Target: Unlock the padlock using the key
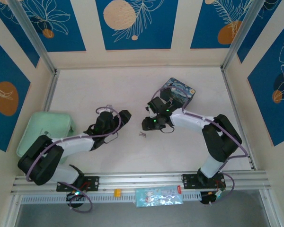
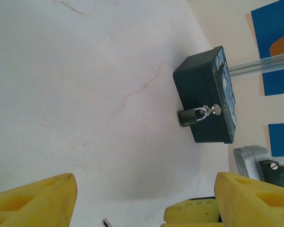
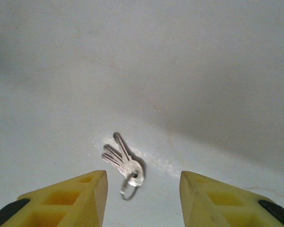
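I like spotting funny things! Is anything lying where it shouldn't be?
Yes. The bunch of keys lies loose and fanned out on the table. It sits below the open right gripper, but the gripper is not holding it. The padlock is hooked on the blue box, apart from the keys.

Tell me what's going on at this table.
Two robot arms are set to unlock a box. The padlock hangs from the clasp on the side of the blue painted box, with no key in it. The key, on a ring with others, lies loose on the table just ahead of the right gripper, whose jaws stand apart and hold nothing. The left gripper is also open and empty, facing the box from a distance.
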